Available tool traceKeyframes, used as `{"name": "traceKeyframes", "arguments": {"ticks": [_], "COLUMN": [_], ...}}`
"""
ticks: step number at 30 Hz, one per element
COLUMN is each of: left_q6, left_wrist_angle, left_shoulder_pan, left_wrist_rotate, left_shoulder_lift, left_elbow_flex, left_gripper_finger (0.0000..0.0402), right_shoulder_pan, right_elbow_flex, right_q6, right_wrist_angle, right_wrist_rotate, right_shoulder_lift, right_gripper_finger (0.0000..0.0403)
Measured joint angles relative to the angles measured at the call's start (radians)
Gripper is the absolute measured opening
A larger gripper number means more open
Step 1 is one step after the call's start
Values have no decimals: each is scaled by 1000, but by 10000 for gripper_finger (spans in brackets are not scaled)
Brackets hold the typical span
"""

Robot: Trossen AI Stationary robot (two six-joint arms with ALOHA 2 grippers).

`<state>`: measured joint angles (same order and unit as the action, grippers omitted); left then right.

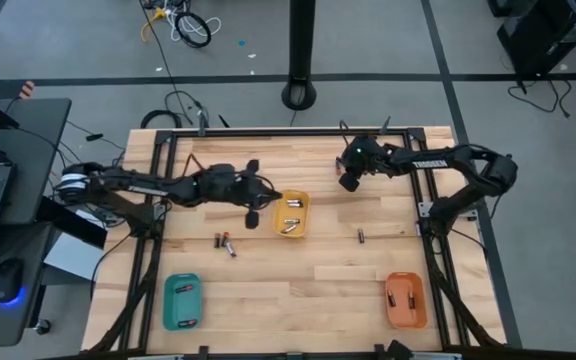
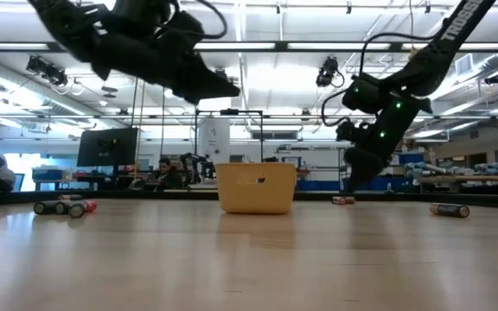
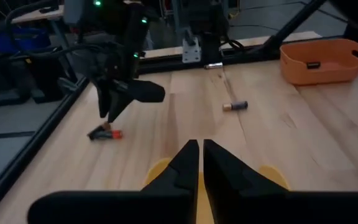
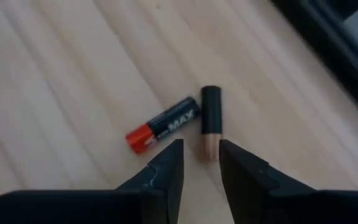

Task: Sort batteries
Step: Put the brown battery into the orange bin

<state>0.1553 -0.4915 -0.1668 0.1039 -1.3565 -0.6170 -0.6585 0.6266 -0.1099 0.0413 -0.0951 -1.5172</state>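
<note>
My right gripper (image 4: 201, 155) stands open near the table's far edge (image 1: 348, 183), pointing down at two batteries. One is black with a red end (image 4: 163, 127). The other is black with a copper end (image 4: 210, 127), and that end lies between my fingertips; I cannot tell whether they touch it. My left gripper (image 3: 199, 155) is shut with nothing between its fingers. It hovers at the left rim of the yellow tray (image 1: 291, 214), which holds a few batteries. More batteries lie on the wood left of the tray (image 1: 225, 243) and right of it (image 1: 361, 236).
A teal tray (image 1: 181, 300) sits near the front left and an orange tray (image 1: 405, 300) near the front right, each with batteries inside. Black frame rails (image 1: 268, 132) border the table's far edge and sides. Bare wood lies between the trays.
</note>
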Motion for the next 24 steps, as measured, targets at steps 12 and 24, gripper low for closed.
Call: {"name": "traceKeyframes", "arguments": {"ticks": [12,24], "left_q6": [-35,-36], "left_wrist_angle": [-86,-88], "left_shoulder_pan": [-24,-25], "left_wrist_rotate": [-3,-3], "left_shoulder_lift": [46,45], "left_elbow_flex": [112,113], "left_gripper_finger": [29,29], "right_shoulder_pan": [-86,-106], "right_elbow_flex": [4,5], "right_q6": [-29,-17], "right_wrist_angle": [-102,-103], "right_wrist_rotate": [103,106], "right_shoulder_lift": [-121,-122], "right_gripper_finger": [109,64]}}
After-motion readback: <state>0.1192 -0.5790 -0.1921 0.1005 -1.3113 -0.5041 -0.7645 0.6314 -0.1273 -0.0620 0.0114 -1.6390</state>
